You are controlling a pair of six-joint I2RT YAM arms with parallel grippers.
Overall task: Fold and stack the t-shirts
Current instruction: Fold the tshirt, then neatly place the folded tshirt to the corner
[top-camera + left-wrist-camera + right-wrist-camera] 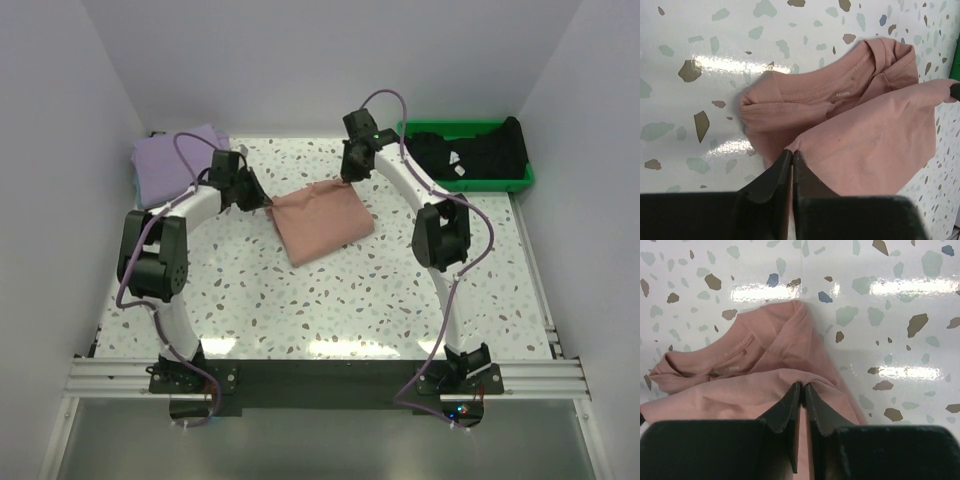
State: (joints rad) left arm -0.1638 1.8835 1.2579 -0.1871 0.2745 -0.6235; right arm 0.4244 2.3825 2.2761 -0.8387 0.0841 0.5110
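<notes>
I'm mid-fold on the salmon-pink t-shirt (pixel 322 222): both arms are on it, and it lies on the counter (pixel 330 300) strung between the two sets of jaws. The left jaws are pressed together on one corner of the upper layer, the right jaws are pressed together on the other corner, and the pinched edge runs fairly taut from one to the other. On both wrist views that held layer sits raised above the rest of the shirt. Just ahead of the fingertips I can see the collar, with its small neck label, lying flat on the counter underneath. So I read this as the fold that brings the bottom half up over the top half, and it isn't laid down yet. Next, I think, both arms need to let go of the edge together, so it drops about where it is now. If one side leads, the fold will skew. The collar points away from the arm bases, beyond the jaws. As folded, the shirt's longer side follows the line from the left jaws to the right jaws, slanted, with the right-jaw end farther out. The lavender t-shirt (pixel 175 160) sits folded out past the left jaws, probably the stack to build on. The black t-shirt (pixel 480 150) is heaped in the green tray (pixel 520 182) out past the right jaws, not yet folded.
</notes>
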